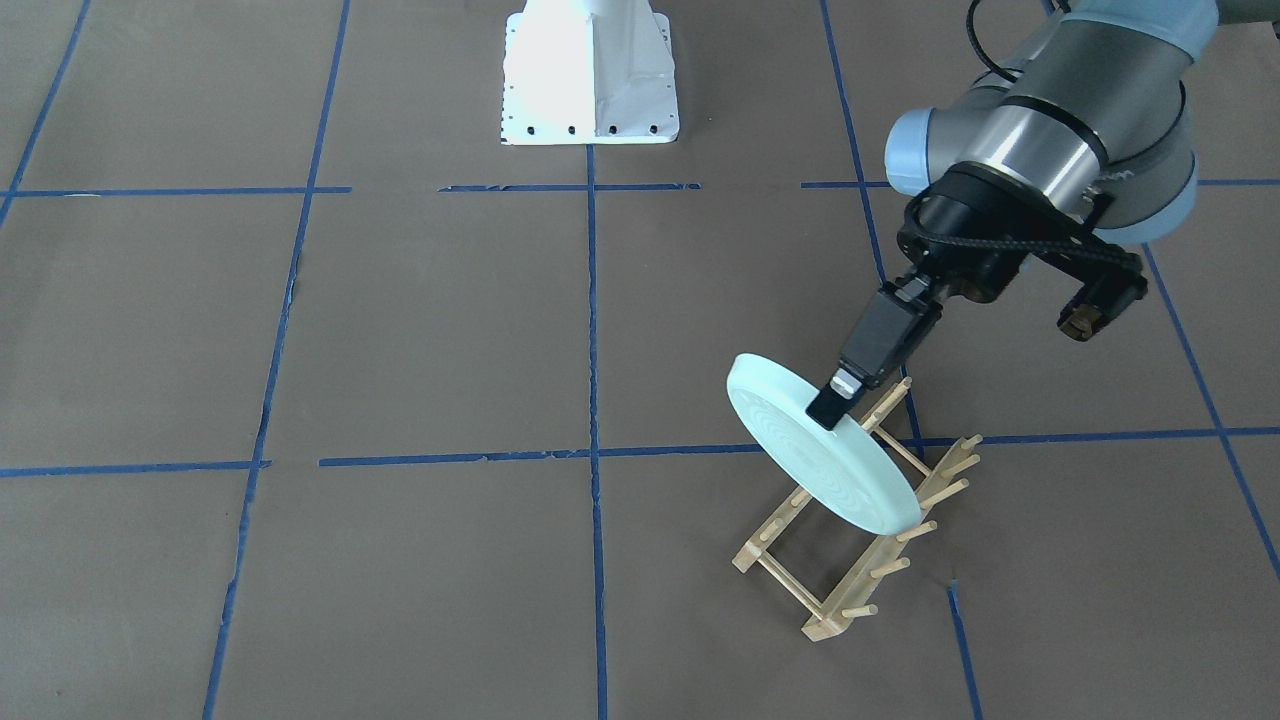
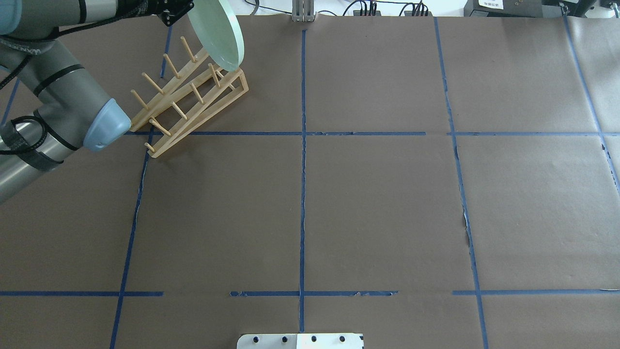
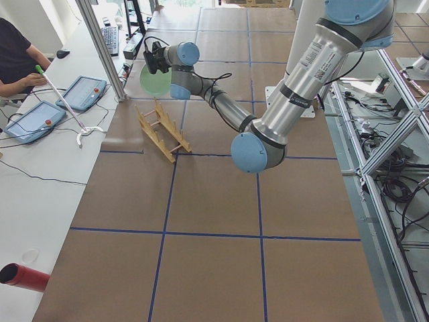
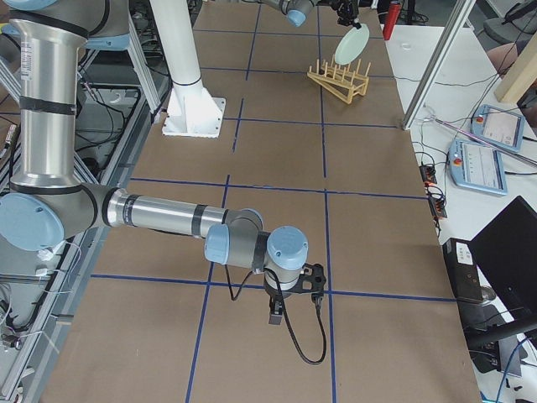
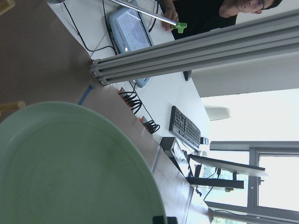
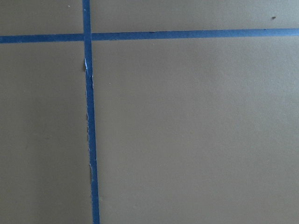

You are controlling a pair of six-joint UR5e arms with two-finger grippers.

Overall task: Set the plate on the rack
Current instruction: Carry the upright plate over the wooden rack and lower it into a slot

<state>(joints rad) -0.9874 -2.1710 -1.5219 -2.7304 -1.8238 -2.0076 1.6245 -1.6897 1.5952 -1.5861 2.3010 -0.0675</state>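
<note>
No word or number can be read with certainty anywhere. The grey metal tube of the robot's left arm (image 2: 29, 48) carries a short line of dark capital lettering in the overhead view, blurred past reading. In the left side view, a narrow white label with small dark print (image 3: 310, 56) runs along the silver upper tube of that same near arm, and it is too small to make out. A white sticker with dark print (image 2: 490, 4) sits on a black box (image 2: 508, 7) beyond the table's far edge, and it is equally illegible.
</note>
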